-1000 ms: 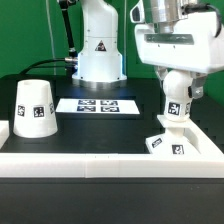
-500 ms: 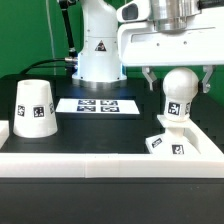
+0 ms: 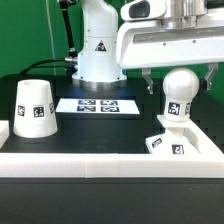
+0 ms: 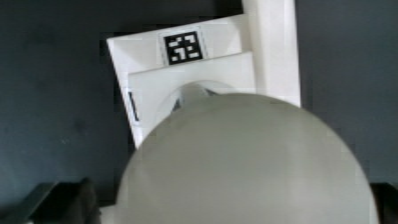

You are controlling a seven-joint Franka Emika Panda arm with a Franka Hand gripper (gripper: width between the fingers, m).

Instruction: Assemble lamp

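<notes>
While my jaws stand wide open and hold nothing, fingers (image 3: pixel 148 82) either side of the bulb (image 3: pixel 180 95), not touching it, bulb upright on the square base (image 3: pixel 167 142) at the exterior view's right, shade (image 3: pixel 33 108) well apart at its left, on the dark surface (image 3: pixel 100 135).

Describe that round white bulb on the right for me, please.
The bulb is smooth white plastic by its look: a ball-shaped head narrowing to a short neck, with a black-and-white tag on its front. It stands upright on the small square base, at the exterior view's right. The open claw flanks its head, fingers clear of it on both sides.
</notes>
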